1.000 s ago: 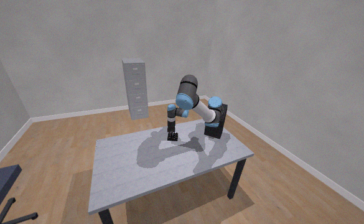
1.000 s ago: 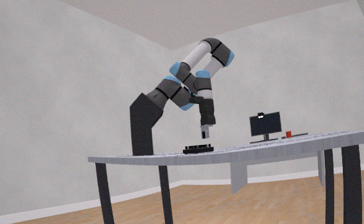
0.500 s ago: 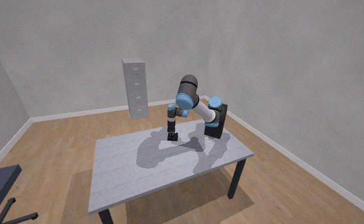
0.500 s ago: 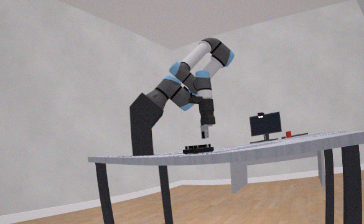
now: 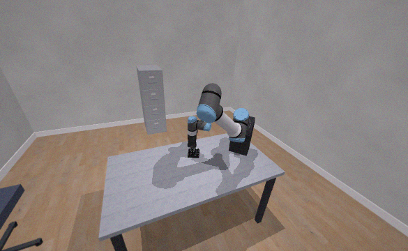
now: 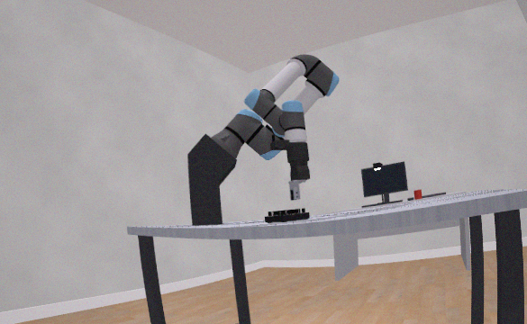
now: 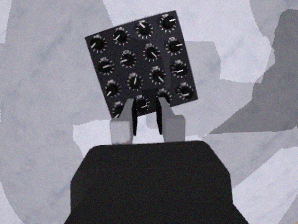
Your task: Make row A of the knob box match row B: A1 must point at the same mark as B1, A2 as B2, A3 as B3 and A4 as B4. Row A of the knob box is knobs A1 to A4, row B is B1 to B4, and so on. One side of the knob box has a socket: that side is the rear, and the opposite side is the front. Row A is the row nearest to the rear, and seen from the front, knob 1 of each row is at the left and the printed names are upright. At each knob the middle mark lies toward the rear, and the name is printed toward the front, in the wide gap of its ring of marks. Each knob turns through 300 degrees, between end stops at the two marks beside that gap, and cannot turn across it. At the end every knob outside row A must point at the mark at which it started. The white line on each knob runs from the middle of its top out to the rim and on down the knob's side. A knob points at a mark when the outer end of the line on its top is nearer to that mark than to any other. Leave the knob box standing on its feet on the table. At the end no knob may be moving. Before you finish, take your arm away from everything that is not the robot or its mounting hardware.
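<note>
The black knob box [image 5: 193, 155] [image 6: 286, 217] [image 7: 167, 60] stands flat on the table, turned slightly in the wrist view, with four rows of black knobs with white lines. My gripper [image 6: 295, 198] [image 7: 146, 109] is part open and empty, raised above the box. In the wrist view its fingers cover parts of the nearest row. There one knob [image 7: 142, 103] shows between the fingers, its line toward the right; the knob [image 7: 163, 95] beside it is partly hidden by the right finger. The corner knob [image 7: 185, 92] at the right shows fully. The socket is not visible and the names are too small to read.
The table [image 5: 137, 188] [image 6: 380, 218] carries the arm's black pedestal [image 6: 204, 189] behind the box. Arm shadows cross the table top. Away from the table are a filing cabinet [image 5: 153, 101], a monitor [image 6: 385, 180] and a red cup [image 6: 418, 194].
</note>
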